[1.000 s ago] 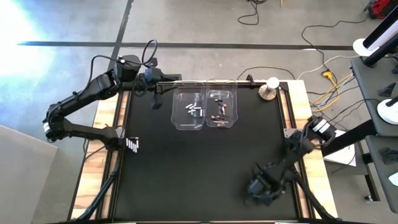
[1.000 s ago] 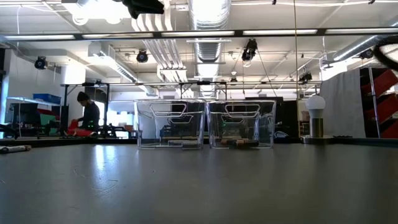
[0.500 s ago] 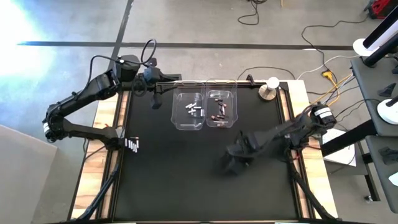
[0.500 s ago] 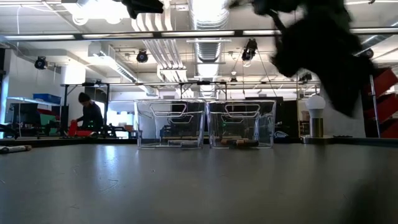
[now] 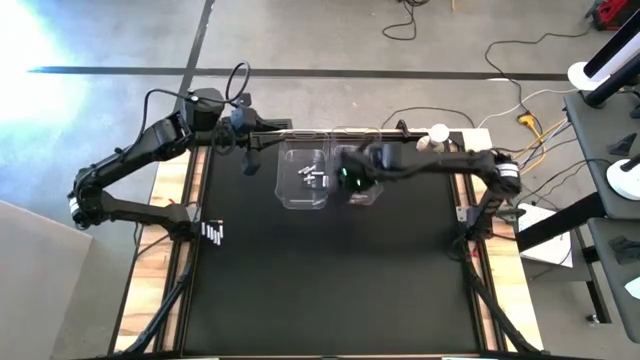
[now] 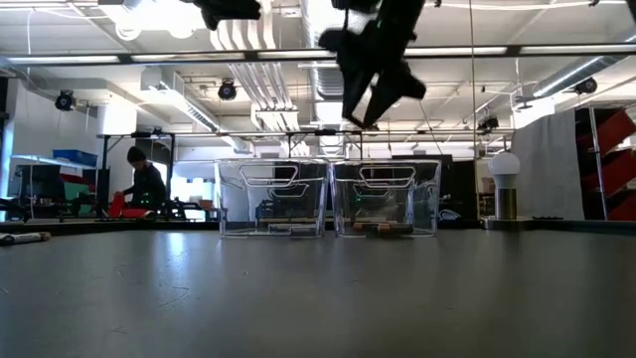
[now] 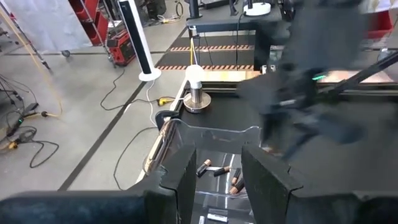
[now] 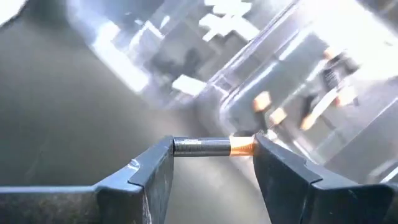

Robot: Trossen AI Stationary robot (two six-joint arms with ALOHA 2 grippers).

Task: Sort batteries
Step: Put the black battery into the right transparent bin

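Most cells look binned already, one more on its way in
Right gripper (image 8: 214, 147) is pinching a dark battery (image 8: 214, 147) with a copper end crosswise between its fingers, hovering over the right bin (image 5: 368, 197), so I'd guess it's about to drop there. That bin holds the dark, reddish-tipped cells (image 7: 219, 171), and the left bin (image 5: 290, 195) has the silvery ones (image 5: 312, 178), so the sorting seems consistent so far. What's left, as far as I can see: a small cluster of batteries (image 5: 213, 233) at the mat's left edge. Left gripper (image 7: 219, 167) waits by the bins' far-left corner, fingers apart, holding nothing
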